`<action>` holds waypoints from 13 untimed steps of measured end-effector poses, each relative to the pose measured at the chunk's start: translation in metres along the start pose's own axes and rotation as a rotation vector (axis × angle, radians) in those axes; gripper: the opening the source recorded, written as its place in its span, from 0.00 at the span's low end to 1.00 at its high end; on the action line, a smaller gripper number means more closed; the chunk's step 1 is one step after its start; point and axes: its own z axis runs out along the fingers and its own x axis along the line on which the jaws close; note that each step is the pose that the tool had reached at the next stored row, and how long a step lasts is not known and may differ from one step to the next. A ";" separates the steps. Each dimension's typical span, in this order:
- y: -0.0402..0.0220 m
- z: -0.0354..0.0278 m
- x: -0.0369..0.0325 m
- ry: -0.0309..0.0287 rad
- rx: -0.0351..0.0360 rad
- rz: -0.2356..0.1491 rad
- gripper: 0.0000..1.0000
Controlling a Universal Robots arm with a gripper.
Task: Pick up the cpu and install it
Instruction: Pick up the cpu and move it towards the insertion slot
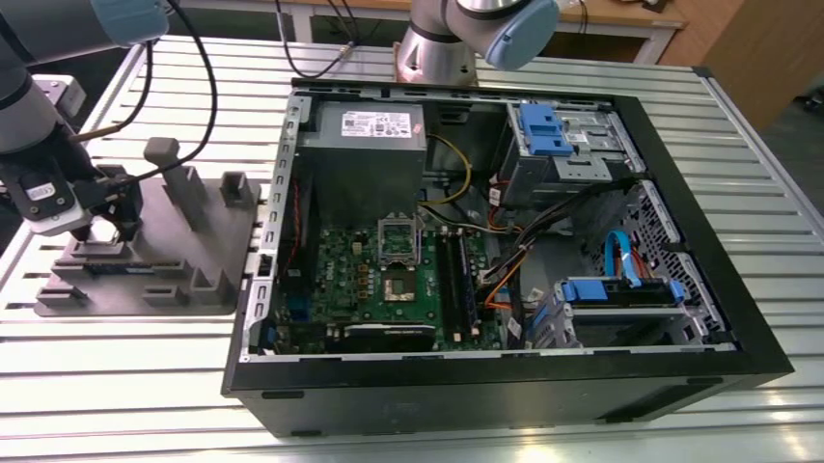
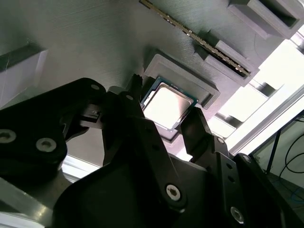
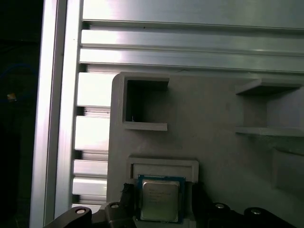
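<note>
Bent down from the exterior view's upper left corner, with the wrist turned to point the gripper straight down at the near-left part of a grey moulded fixture. Held low, fingertips close to the fixture's surface. Trailing black cables back over the far side of the table.

Below, a table of bright aluminium slats. Just to the exterior view's right of the fixture, an open black computer case lying on its side. Inside it, a green motherboard flat on the floor, a grey power supply at the far end and blue drive brackets towards the right. In the second wrist view, a long thin circuit board standing on edge in a slot of the fixture, beyond the chip's recess.

Opened just wider than the cpu and gripping nothing, with one black finger on either side of the chip in both wrist views. Narrow gaps on both sides in the first wrist view. In the second wrist view, cannot tell whether one finger grazes a corner of the cpu. Lying flat, silver top up, in a shallow square recess with a raised rim on the fixture. Directly between the fingertips, well apart from the case.
</note>
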 end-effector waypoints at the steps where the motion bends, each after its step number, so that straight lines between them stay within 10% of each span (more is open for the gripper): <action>1: -0.0001 0.0000 -0.0002 -0.0001 0.0001 0.001 0.60; 13: -0.0012 -0.0001 -0.0005 -0.0007 0.0008 0.019 0.60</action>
